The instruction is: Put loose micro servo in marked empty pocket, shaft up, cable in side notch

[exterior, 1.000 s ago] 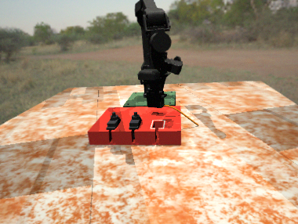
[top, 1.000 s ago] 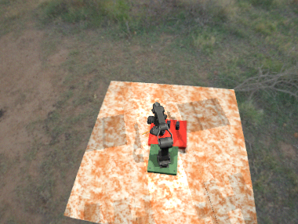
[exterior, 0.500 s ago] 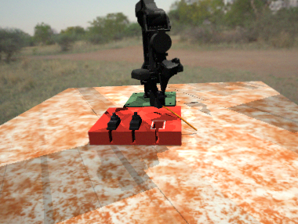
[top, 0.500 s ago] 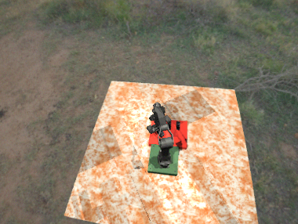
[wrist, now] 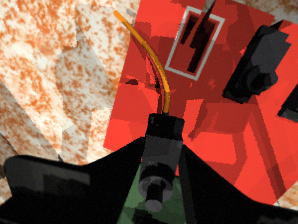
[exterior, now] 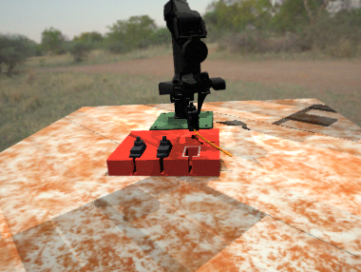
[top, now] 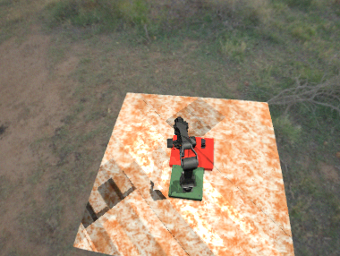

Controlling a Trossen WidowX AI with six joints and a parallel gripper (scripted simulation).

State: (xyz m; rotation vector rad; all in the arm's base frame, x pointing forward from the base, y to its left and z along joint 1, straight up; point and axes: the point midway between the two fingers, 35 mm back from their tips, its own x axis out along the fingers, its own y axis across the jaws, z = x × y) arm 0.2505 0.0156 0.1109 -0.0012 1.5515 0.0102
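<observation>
Red deck (wrist: 210, 130) under gripper (wrist: 161, 150); clamped micro servo (wrist: 161, 145)

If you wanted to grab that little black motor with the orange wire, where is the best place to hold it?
By its body's flat sides, as the gripper holds the micro servo now. Probably come from the shaft end, so the body's bottom is free to enter the white-outlined pocket, and the orange cable trails clear of the fingers.
</observation>
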